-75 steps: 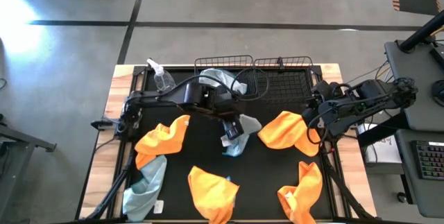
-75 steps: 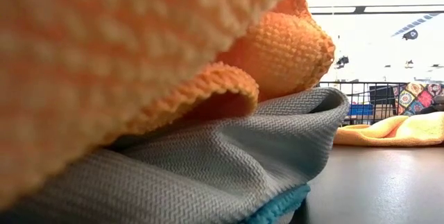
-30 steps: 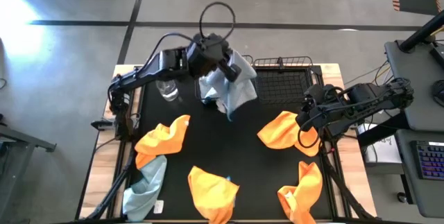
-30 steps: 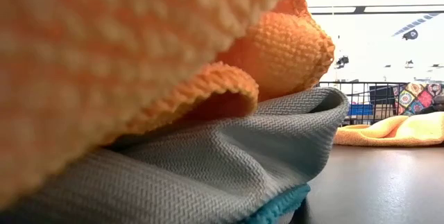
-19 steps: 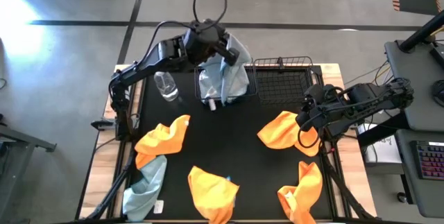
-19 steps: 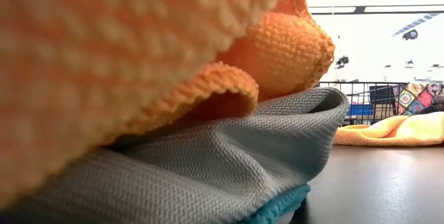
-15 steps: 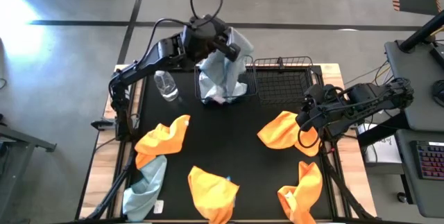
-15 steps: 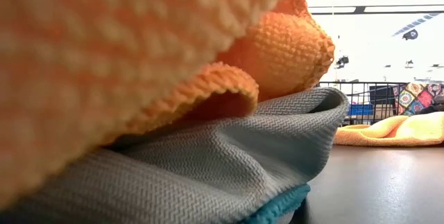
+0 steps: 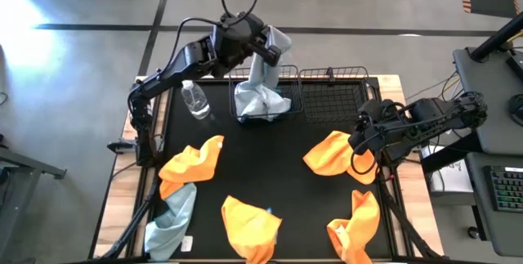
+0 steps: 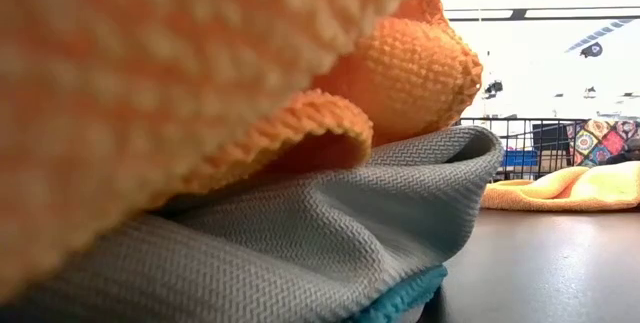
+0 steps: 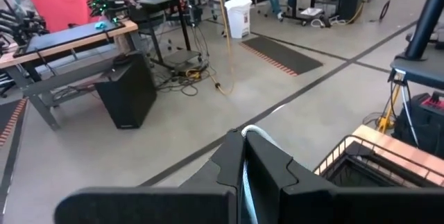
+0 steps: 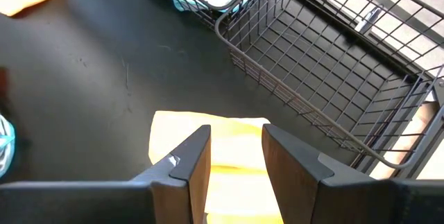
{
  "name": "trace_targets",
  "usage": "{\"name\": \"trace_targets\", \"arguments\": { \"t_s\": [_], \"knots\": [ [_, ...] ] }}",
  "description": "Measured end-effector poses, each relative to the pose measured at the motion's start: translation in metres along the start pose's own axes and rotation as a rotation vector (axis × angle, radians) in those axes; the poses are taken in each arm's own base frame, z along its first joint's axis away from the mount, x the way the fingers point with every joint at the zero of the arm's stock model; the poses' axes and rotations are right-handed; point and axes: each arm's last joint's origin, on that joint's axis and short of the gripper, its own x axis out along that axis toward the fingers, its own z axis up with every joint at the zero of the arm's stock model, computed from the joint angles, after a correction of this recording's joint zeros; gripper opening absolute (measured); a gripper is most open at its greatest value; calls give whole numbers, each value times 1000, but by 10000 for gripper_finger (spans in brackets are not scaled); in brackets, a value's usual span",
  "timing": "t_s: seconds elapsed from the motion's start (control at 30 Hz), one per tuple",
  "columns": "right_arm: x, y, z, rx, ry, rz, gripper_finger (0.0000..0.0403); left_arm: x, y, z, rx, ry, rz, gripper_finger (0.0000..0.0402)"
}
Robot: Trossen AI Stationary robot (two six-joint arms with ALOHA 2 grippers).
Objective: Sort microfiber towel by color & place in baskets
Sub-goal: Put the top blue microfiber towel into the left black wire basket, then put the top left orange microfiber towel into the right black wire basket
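High view: the left pincer (image 9: pixel 274 49) is clamped on a pale blue-grey towel (image 9: pixel 261 84) that hangs long axis vertical, its lower end bunched inside the left basket (image 9: pixel 286 105). Just beside that basket, the right basket (image 9: pixel 335 96) holds nothing. The right pincer (image 12: pixel 236 154) hangs fingers parted, gripping nothing, over an orange towel (image 9: pixel 335 154) on the counter (image 9: pixel 270 166) before the right basket. No readable writing shows.

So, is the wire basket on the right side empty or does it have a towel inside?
Empty. In the high view the right basket shows only bare mesh, and the right wrist view shows the same.
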Motion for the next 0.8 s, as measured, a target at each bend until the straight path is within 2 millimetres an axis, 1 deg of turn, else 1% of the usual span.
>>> {"name": "trace_targets", "arguments": {
  "t_s": [0.2, 0.4, 0.5, 0.8],
  "knots": [
    [0, 0, 0, -1, 0, 0, 123, 1, 1, -7, 31, 56, 6, 0],
    [0, 0, 0, -9, 0, 0, 123, 4, 0, -9, 6, 63, 11, 8],
    [0, 0, 0, -8, 0, 0, 123, 5, -1, -9, 7, 64, 11, 26],
    [0, 0, 0, -8, 0, 0, 123, 4, 0, -12, 28, 91, 13, 100]
  ]
}}
